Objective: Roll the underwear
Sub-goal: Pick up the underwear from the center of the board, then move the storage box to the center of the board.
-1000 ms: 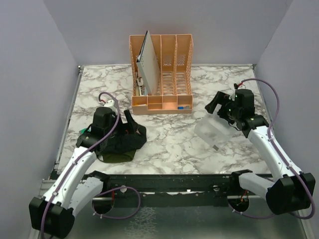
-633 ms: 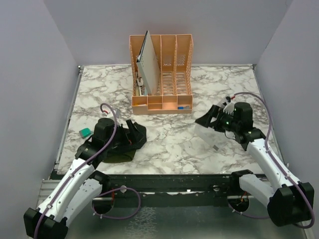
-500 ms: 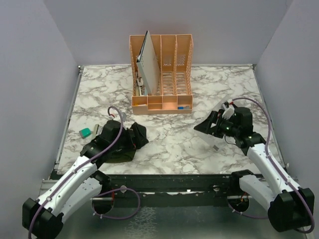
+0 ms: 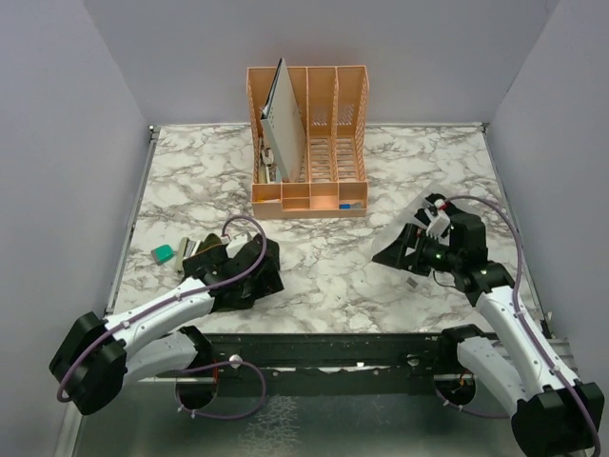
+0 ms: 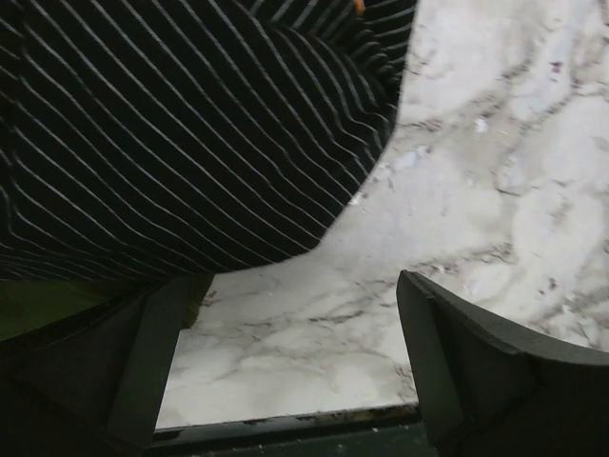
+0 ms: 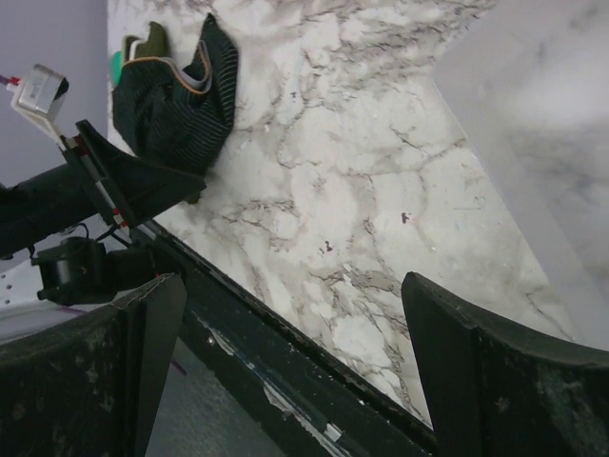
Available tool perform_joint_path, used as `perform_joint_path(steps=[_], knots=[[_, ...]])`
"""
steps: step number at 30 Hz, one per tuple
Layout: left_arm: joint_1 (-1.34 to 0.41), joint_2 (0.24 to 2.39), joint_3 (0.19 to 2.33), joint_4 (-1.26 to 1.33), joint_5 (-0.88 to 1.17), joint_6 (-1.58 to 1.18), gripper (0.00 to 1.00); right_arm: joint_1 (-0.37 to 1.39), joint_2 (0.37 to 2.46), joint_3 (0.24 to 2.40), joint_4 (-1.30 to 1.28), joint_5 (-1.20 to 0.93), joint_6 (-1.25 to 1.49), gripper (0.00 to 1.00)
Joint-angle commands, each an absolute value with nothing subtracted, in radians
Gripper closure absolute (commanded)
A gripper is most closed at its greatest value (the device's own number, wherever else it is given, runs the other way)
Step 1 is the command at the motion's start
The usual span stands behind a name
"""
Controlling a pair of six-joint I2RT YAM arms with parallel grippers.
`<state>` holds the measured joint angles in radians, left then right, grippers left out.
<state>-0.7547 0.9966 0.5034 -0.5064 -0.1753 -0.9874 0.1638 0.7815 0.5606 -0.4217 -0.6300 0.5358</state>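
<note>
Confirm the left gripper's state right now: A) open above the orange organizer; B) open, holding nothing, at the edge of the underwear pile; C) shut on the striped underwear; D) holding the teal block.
B: in the left wrist view the left gripper has its fingers wide apart over bare table, with the striped underwear just beyond them, not pinched.

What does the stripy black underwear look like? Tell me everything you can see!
The stripy black underwear is soft dark cloth with thin pale stripes. It is not rolled yet: it lies crumpled, with folds, on the marble table, towards the near left side. Part of it lies over an olive-green piece. The left gripper is open right at its edge and holds nothing.
</note>
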Motion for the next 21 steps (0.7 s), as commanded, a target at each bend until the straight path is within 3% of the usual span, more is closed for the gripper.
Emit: perform_joint_path(steps=[1,10,21], knots=[[-0.748,1.078,0.525,-0.508,-0.324,-0.998,0.01,0.166,0.852,0.51,-0.465,-0.553,0.578,0.0],[-0.498,1.198,0.538,-0.274,-0.165,-0.772,0.01,0.166,1.028,0.502,-0.394,-0.534,0.536,0.0],[-0.457,1.522,0.761,-0.152,-0.005,-0.606,0.01,0.164,1.275,0.631,-0.249,-0.276,0.535,0.0]])
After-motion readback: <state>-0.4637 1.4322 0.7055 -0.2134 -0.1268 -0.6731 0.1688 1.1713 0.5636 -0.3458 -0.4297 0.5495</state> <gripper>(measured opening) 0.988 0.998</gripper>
